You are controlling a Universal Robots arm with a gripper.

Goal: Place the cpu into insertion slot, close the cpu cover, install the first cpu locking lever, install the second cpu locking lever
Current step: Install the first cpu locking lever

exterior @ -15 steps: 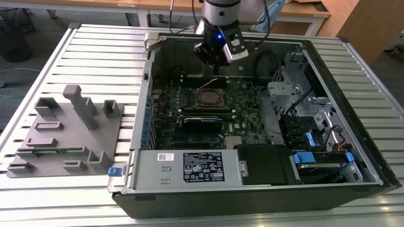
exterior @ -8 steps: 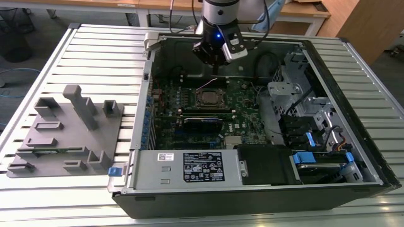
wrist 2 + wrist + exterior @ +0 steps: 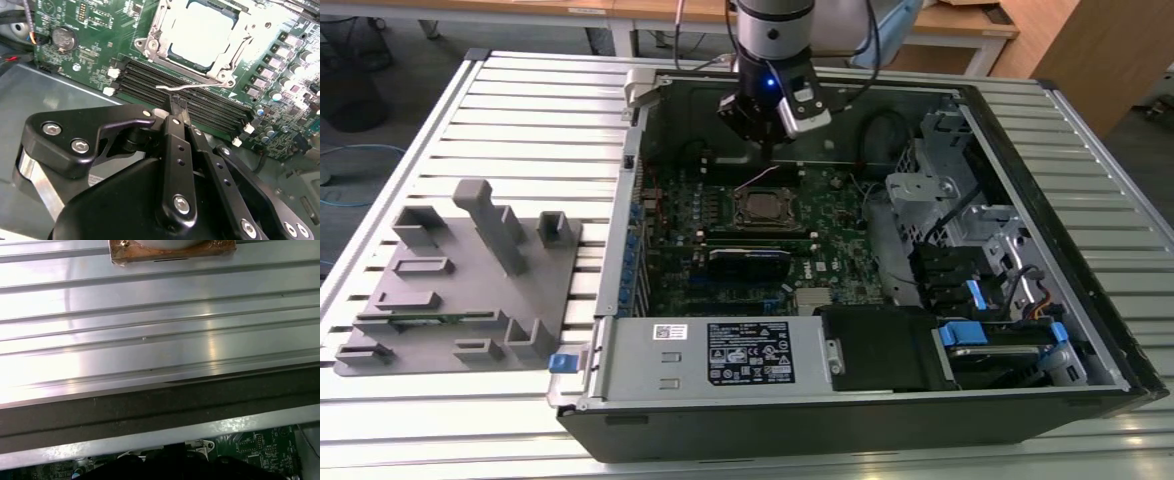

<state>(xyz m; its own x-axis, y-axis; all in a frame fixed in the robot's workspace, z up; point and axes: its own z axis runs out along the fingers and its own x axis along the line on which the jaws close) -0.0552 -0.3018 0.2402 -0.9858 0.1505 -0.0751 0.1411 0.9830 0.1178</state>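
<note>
Hangs at 12 o'clock from the cpu [image 3: 761, 207], exterior view, with gripper [image 3: 177, 106] pressed together beside locking lever [image 3: 195, 86].

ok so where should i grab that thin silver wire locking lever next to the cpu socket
Grip the thin silver wire locking lever at its free curved end, away from the corner of the silvery square cpu cover. Come from above, a finger each side: it sticks up at a slant by the long black memory slots, so its sides offer purchase.
</note>
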